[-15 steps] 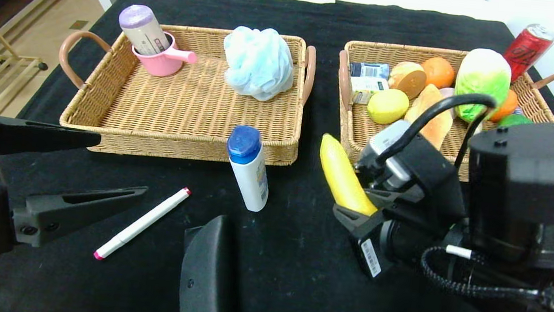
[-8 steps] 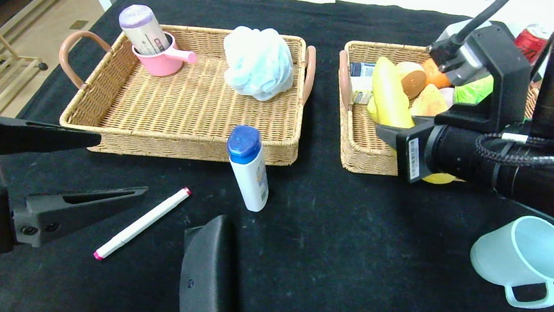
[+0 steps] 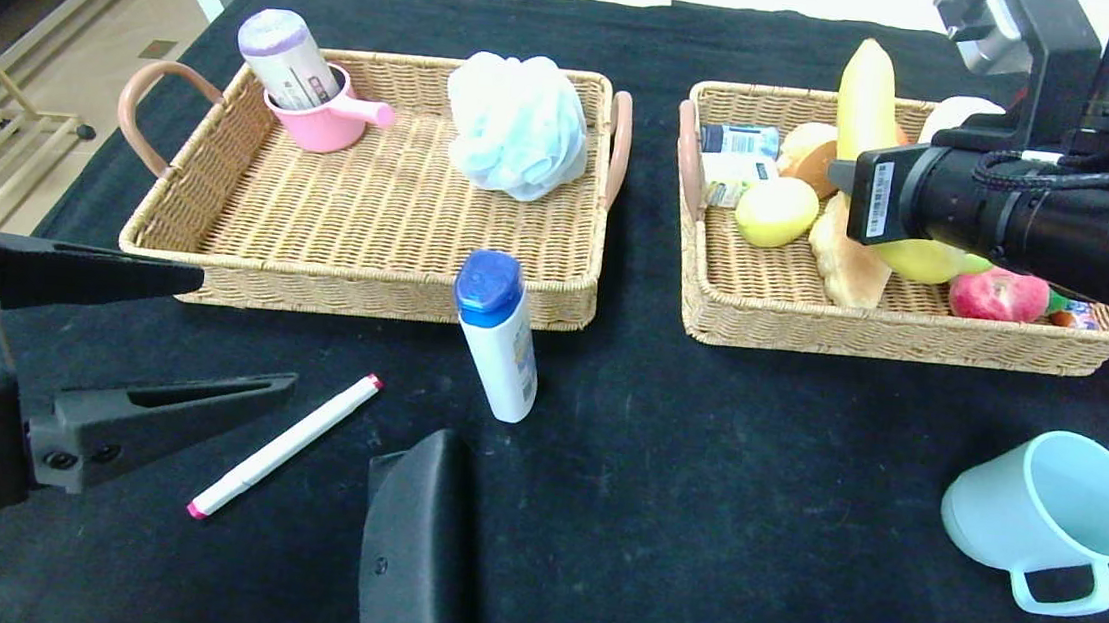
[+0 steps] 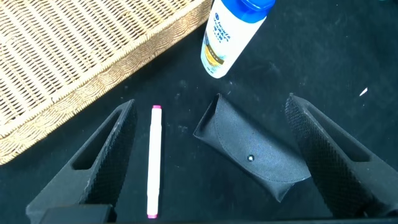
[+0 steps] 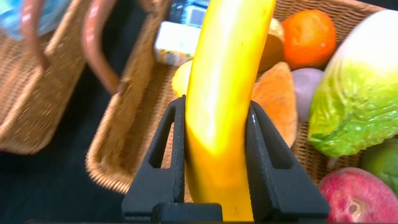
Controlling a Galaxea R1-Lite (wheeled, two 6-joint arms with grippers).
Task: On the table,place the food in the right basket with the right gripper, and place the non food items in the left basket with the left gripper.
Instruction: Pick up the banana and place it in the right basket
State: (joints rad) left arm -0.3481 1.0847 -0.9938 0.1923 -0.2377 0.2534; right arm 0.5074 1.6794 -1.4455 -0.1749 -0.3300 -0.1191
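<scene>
My right gripper (image 3: 855, 182) is shut on a yellow banana (image 3: 866, 96) and holds it upright above the right wicker basket (image 3: 874, 335). In the right wrist view the banana (image 5: 227, 81) sits between the two fingers (image 5: 169, 155) over the basket's food. My left gripper (image 3: 247, 330) is open and empty low over the table at the front left. Between its fingers, in the left wrist view, lie a white pen with pink ends (image 4: 153, 162) and a black soft case (image 4: 252, 149). A white bottle with a blue cap (image 3: 500, 342) lies before the left basket (image 3: 366, 291).
The right basket holds a lemon (image 3: 776, 210), bread (image 3: 845, 262), a red apple (image 3: 996, 295), a cabbage (image 5: 354, 106) and an orange (image 5: 309, 37). The left basket holds a pink cup with a bottle (image 3: 321, 110) and a blue bath pouf (image 3: 519, 126). A mint cup (image 3: 1049, 515) lies at the front right.
My right gripper has lifted the banana from the table and carried it back and to the right over the right basket. The mint cup has come into view. The left arm has not moved.
</scene>
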